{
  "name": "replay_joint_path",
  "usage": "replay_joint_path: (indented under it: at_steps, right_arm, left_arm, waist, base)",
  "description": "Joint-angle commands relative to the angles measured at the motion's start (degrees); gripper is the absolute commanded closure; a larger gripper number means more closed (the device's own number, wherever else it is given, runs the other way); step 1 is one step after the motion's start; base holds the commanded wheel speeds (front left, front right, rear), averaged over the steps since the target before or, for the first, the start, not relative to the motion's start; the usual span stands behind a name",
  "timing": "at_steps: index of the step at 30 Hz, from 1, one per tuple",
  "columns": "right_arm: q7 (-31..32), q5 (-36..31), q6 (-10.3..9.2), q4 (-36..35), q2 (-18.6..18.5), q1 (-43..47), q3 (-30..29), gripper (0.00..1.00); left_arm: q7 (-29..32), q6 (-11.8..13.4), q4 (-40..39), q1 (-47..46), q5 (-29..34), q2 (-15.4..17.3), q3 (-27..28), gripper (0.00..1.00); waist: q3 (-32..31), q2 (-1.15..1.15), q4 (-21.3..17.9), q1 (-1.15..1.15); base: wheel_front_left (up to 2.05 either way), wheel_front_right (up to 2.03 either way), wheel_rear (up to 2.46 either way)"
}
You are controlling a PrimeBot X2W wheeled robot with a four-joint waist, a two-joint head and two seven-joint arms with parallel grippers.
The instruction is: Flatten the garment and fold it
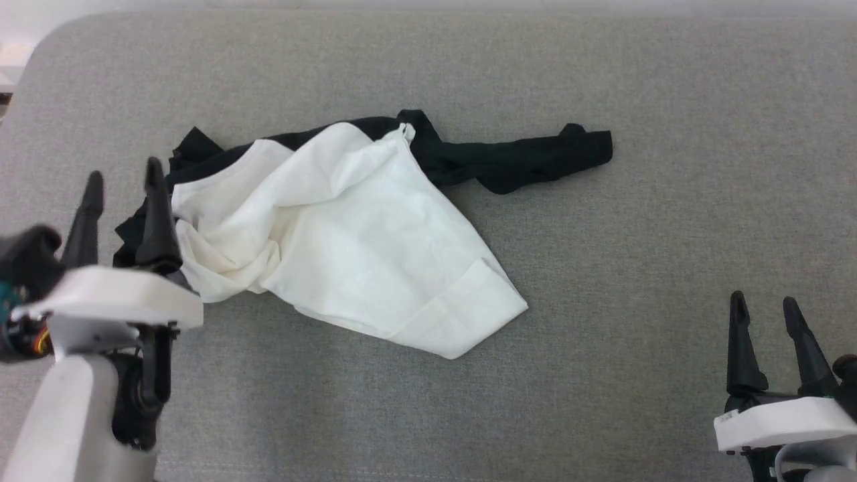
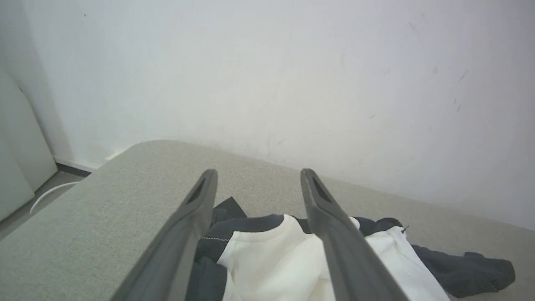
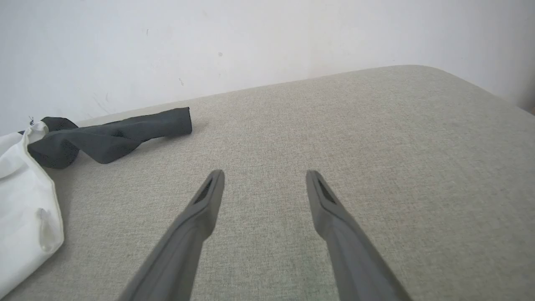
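We see a grey woven-fabric desk [image 1: 602, 348] w/ rounded corners, set against a plain white wall [image 2: 292, 83] w/ a few scuffs; past its far left corner there's a strip of grey floor [image 2: 21, 213]. The garment [image 1: 348, 227] lies crumpled left of desk centre, white body bunched, one black sleeve [image 1: 529, 161] stretched out to the right. Our left pincer [image 1: 124, 173] hangs spread wide at the shirt's left edge, gripping nothing, and the right pincer [image 1: 764, 301] is likewise spread and empty, well apart over bare fabric.
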Motion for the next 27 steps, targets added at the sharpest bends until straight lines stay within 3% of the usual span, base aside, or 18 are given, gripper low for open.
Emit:
replay_joint_path:
  at_steps: [1,7,12,15,21,27]
  right_arm:
    - [-0.26,-0.05,-0.03,0.07,0.01,0.41,0.09,0.0]
    - [-0.26,0.04,-0.03,-0.12,0.01,0.89,0.37,0.0]
    - [-0.26,0.04,-0.03,-0.56,0.01,1.31,0.4,0.0]
    - [-0.26,0.01,-0.03,-0.69,0.01,1.72,0.41,0.0]
    - [-0.26,0.19,-0.03,-1.11,0.01,2.68,0.06,0.0]
    - [-0.26,0.4,-0.03,-2.93,0.01,2.97,1.26,0.0]
  left_arm:
    - [-3.12,0.89,-2.08,2.37,1.99,-0.05,0.22,0.0]
    - [-12.08,0.99,-9.29,9.86,9.08,-2.44,-1.25,0.0]
    - [-12.57,0.2,-16.92,15.45,17.45,-8.75,1.49,0.0]
    - [-12.59,-1.68,-19.4,19.68,21.87,-12.65,3.0,0.0]
    - [-12.6,-4.57,-19.02,26.59,27.63,-16.74,3.5,0.0]
    - [-12.6,-7.11,-16.48,28.39,29.4,-17.6,4.19,0.0]
  waist:
    - [-0.71,0.0,0.14,0.01]
    - [-1.65,0.0,-0.01,0.01]
    - [-2.48,0.0,-0.41,0.01]
    - [-3.38,0.0,-0.67,0.01]
    - [-5.31,0.0,-0.54,0.01]
    - [-6.9,0.0,0.11,0.01]
  base:
    - [0.0,0.0,0.0]
    - [0.0,0.0,0.0]
    - [0.0,0.0,0.0]
    - [0.0,0.0,0.0]
    - [0.0,0.0,0.0]
    - [0.0,0.0,0.0]
